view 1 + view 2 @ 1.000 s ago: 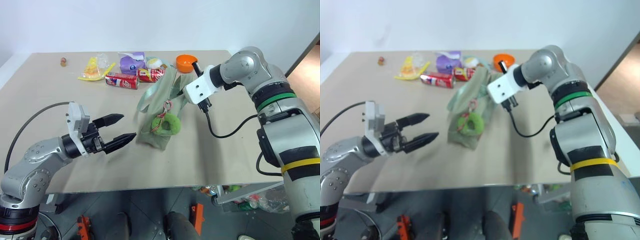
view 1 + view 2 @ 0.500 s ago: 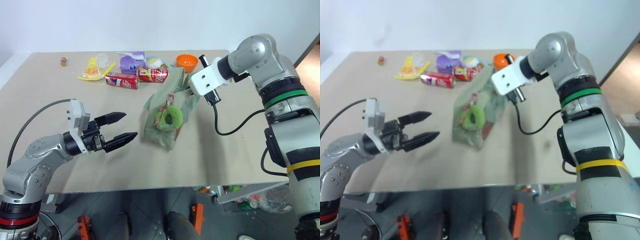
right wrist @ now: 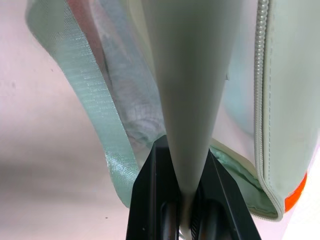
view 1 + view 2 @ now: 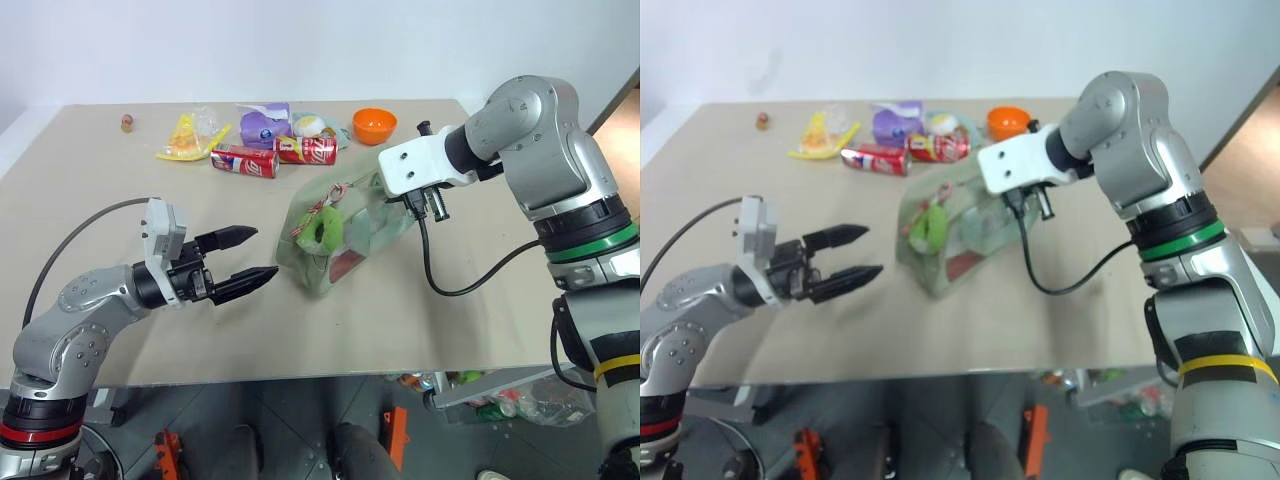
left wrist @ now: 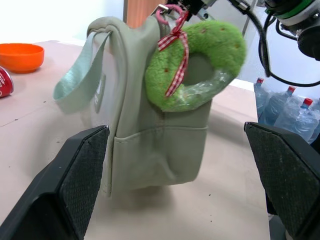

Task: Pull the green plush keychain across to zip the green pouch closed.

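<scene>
The green pouch (image 4: 345, 245) stands tilted on the table's middle, with its clear side panel facing me. My right gripper (image 3: 183, 195) is shut on a fold of its pale fabric at the far end and holds that end up. The green plush keychain (image 4: 322, 232) hangs by a red checked ribbon from the pouch's top at the near left end; the left wrist view shows the keychain (image 5: 200, 70) against the pouch's end wall (image 5: 155, 145). My left gripper (image 4: 263, 252) is open, level, a short way left of the pouch and touching nothing.
Along the far edge lie two red cans (image 4: 245, 160), a purple packet (image 4: 265, 122), yellow wrappers (image 4: 185, 140) and an orange bowl (image 4: 374, 125). A black cable (image 4: 450, 285) loops from my right wrist over the table. Bare tabletop (image 4: 420, 330) lies in front of the pouch.
My right arm has drawn back and up to the right with the pouch's end in its grip. The pouch has swung round and the keychain has shifted left. The left gripper has stayed put.
</scene>
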